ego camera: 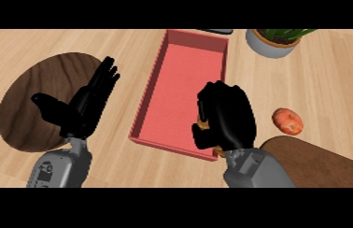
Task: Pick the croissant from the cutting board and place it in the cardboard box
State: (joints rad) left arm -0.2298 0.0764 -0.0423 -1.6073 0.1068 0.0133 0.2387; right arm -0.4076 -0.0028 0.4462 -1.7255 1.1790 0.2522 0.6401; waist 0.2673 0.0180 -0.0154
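My right hand (pixel 224 117) is curled round the croissant (pixel 202 123), of which only small orange-brown bits show at the hand's left edge and below the palm. The hand hovers over the near right corner of the long red-pink box (pixel 180 87). The box lies open on the light wooden counter, running away from me. The dark wooden cutting board (pixel 314 164) sits at the lower right, partly under my right forearm. My left hand (pixel 86 103) is open with fingers straight, over a dark round board (pixel 41 94) at the left.
A red apple (pixel 288 121) lies on the counter right of my right hand. A potted plant in a grey pot (pixel 273 42) stands at the far right. A dark object (pixel 215 31) peeks out behind the box's far end.
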